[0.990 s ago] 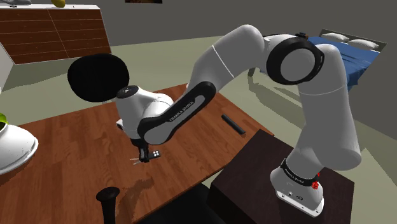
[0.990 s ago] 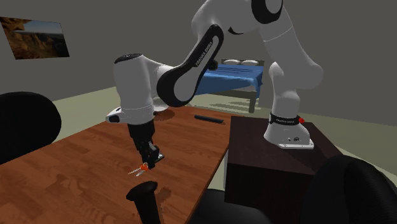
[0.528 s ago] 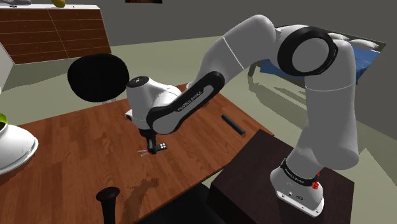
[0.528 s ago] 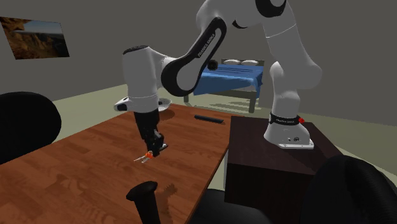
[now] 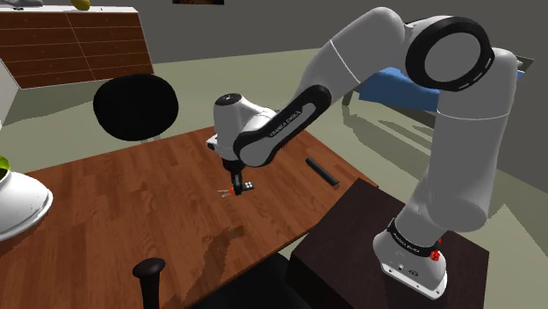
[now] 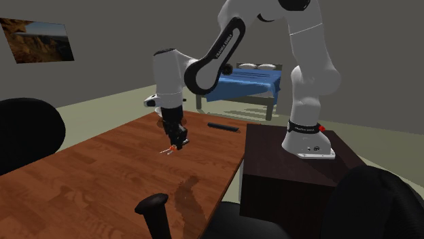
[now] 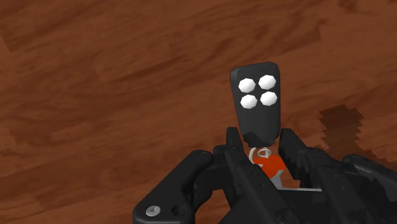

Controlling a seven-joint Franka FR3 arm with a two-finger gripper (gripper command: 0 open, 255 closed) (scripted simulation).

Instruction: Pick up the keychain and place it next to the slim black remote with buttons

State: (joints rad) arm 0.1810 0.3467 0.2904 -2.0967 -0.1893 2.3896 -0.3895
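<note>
Standing beside the worktop (image 5: 114,202), I saw the white arm (image 5: 290,114) reaching out from its dark stand (image 5: 351,237) and bending down over the brown wood. Its black fingers (image 7: 233,145) were closed on the keychain (image 7: 256,102), clasping it at the ring end. An orange piece (image 7: 272,165) sat between the two tips, and a black fob with four white buttons stuck out beyond them. In the shoulder view the keychain (image 5: 243,187) hung at the fingers, about midway across the worktop. It seemed to be held clear of the wood, since a shadow lay apart from it on the near side. In the second exterior view the orange bit of the keychain (image 6: 174,146) showed just under the black hand. The slim black remote (image 5: 321,171) lay flat on the worktop near its edge by the stand, toward the shoulder view's right of the keychain and well apart from it. In the second exterior view the remote (image 6: 221,126) lay farther off than the hand, toward a bed with a blue cover (image 6: 248,81). A round black chair back (image 5: 136,105) stood at the worktop's far side, with a wooden dresser (image 5: 79,44) beyond it. A white rounded object (image 5: 19,204) sat at the worktop's left end in the shoulder view. A framed picture (image 6: 37,39) hung on the grey wall.
</note>
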